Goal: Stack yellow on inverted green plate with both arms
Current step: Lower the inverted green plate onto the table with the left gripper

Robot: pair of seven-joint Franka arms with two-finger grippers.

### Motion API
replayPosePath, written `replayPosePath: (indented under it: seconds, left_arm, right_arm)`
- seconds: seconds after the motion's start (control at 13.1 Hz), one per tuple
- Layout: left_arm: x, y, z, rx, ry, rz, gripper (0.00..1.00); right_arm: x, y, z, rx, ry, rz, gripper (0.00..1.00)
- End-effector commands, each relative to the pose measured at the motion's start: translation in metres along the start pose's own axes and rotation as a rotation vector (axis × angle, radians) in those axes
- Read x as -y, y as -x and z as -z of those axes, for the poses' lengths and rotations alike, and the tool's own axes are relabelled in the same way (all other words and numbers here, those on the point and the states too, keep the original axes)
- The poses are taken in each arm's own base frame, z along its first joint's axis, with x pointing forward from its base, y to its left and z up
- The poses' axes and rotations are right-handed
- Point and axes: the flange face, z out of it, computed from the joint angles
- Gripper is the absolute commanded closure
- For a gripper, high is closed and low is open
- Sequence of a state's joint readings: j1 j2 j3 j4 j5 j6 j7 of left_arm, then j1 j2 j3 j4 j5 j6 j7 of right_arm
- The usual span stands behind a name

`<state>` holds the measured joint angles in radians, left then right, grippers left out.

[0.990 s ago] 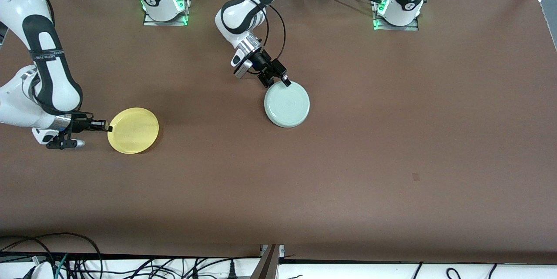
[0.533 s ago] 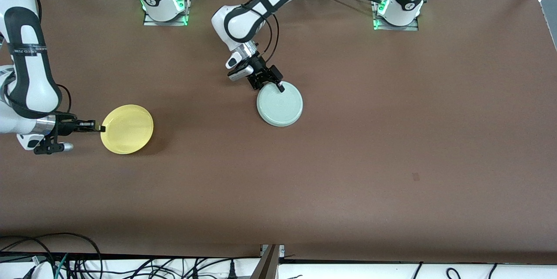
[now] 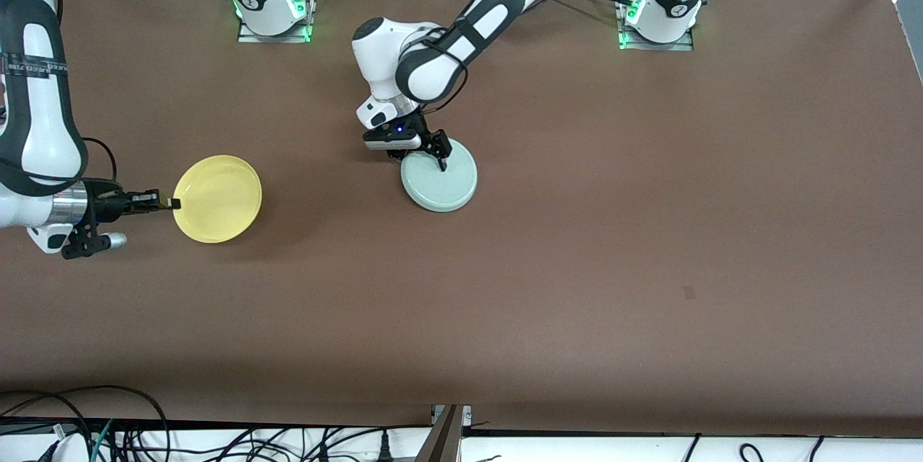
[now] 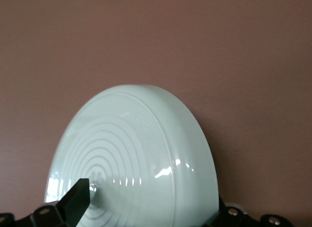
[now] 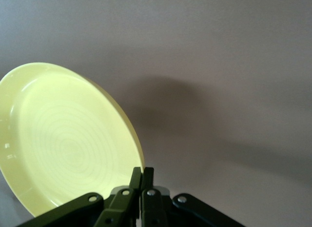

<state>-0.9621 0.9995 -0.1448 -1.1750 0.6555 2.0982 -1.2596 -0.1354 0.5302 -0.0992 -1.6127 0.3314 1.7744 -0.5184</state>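
Note:
The green plate lies upside down near the table's middle, its ringed underside facing up. My left gripper is open over it. One finger rests near the centre of the underside and the other sits just outside the rim; in the left wrist view the gripper spans half the plate. The yellow plate is at the right arm's end, right way up and tilted, with a shadow beneath. My right gripper is shut on its rim; the right wrist view shows the gripper pinching the yellow plate.
The brown table is bare between the two plates and nearer the front camera. The arms' bases stand along the edge farthest from the camera. Cables hang below the near edge.
The left gripper and the green plate have shifted together toward the right arm's end, and its wrist has turned. The right gripper has carried the yellow plate slightly away from the camera.

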Motion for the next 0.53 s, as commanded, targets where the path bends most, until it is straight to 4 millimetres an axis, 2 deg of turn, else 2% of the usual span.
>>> replayPosePath:
  seconds: [0.0,0.46]
  left_arm:
    - [-0.002,-0.013,0.01,0.065,0.146,0.105,0.0]
    - [-0.02,-0.023,0.029,0.189,0.489,0.353,0.0]
  right_arm:
    - [0.002,0.002,0.002,0.013,-0.011,0.013,1.0]
    - [0.002,0.0,-0.003,0.025,-0.003,0.018,1.0]
